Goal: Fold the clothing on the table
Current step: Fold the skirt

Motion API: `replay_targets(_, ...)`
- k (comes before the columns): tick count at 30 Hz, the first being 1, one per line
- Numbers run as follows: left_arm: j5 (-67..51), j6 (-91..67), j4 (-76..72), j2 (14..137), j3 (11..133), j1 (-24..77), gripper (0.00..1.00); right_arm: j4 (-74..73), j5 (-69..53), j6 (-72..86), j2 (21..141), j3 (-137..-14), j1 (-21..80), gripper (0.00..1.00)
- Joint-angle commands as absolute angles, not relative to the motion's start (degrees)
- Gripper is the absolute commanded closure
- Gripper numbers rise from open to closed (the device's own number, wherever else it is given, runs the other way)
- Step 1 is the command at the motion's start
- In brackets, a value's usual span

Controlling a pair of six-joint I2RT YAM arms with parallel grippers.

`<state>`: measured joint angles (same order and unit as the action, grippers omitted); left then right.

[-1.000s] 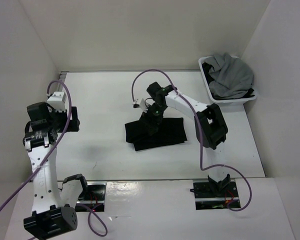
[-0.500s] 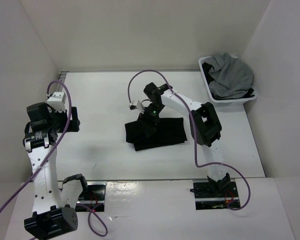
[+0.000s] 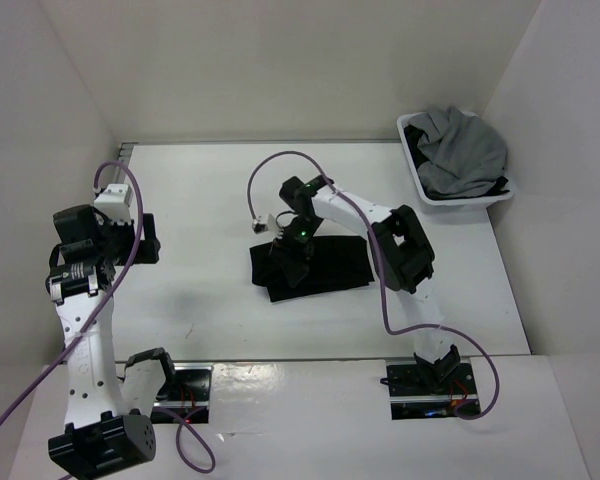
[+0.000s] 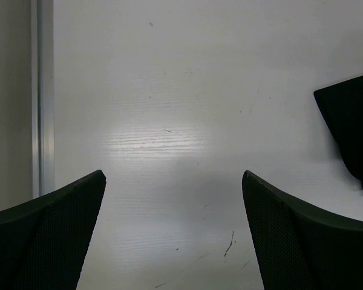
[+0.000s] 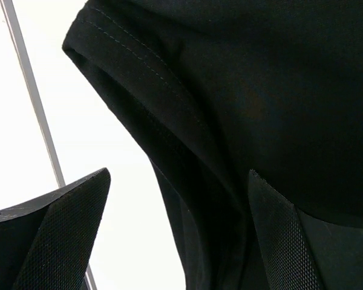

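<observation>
Moved: my right pincer (image 3: 288,258), toward near edge over clothing (image 3: 342,264).
Right grip: spread wide, holding nothing.
Left pincer (image 4: 172,181): spread wide, empty, left edge of table (image 3: 210,190).

Table (image 3: 210,190): left half bare from near edge to far-left corner, so there's a wide lane btw left arm (image 3: 85,300) at the left edge and the clothing (image 3: 335,268) mid-table. Right arm (image 3: 365,212) reaches from near edge over the clothing, w/ its purple cable (image 3: 265,168) looping above; both block the centre. Basket (image 3: 458,198) w/ grey garment (image 3: 465,150) fills far-right corner. Strip along right edge below basket is free. Walls (image 3: 280,70) close off left, far & right sides.
</observation>
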<state>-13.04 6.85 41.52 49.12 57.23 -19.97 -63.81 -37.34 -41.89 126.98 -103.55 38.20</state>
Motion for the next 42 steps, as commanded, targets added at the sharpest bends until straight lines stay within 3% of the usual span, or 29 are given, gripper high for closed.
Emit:
replay_targets(1, -14.9, 5.7, 39.5, 48.3, 57.0, -20.3, 0.01, -65.7, -39.6, -43.1, 127.3, -103.6, 39.2, 0.03)
replay_targets(11, -14.9, 6.2, 39.5, 47.8, 57.0, -20.3, 0.01, -74.2, -42.4, -48.5, 127.3, -102.0, 43.9, 0.03)
replay_targets(28, -15.9, 6.2, 39.5, 47.8, 57.0, -20.3, 0.01, -74.2, -39.8, -46.7, 118.6, -93.3, 51.5, 0.03)
replay_targets(34, -22.7, 10.7, 40.5, 48.2, 57.0, -18.6, 0.01, -70.7, -38.0, -40.5, 107.2, -96.1, 41.7, 0.03)
replay_targets(38, -23.9, 12.9, 40.5, 53.0, 57.0, -12.2, 0.01, -60.6, -30.2, -30.4, 100.3, -89.1, 32.0, 0.03)
replay_targets(42, -13.6, 12.9, 39.7, 60.9, 57.7, -1.8, 0.01, -52.1, -19.0, -20.3, 95.8, -79.6, 29.4, 0.03)
